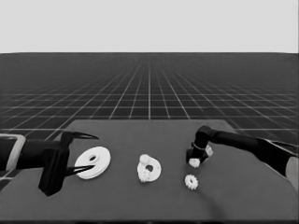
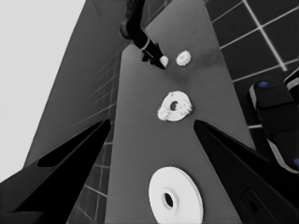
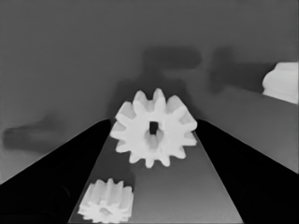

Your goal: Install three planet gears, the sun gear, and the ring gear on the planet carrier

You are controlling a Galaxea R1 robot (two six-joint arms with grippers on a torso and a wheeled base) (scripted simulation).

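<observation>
A small white toothed gear [image 3: 153, 129] sits clamped between the right gripper [image 1: 196, 160] fingers, its flat face toward the wrist camera, right of the smaller white round part [image 1: 149, 168], which carries two partly hidden gears. One loose gear [image 1: 191, 181] lies nearby. The left gripper [image 1: 82, 154] is spread, parked beside the larger white round part [image 1: 93, 162].

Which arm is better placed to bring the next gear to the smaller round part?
Right: its gripper already has a gear between its fingers, near the smaller round part. The left gripper waits by the larger round part.
</observation>
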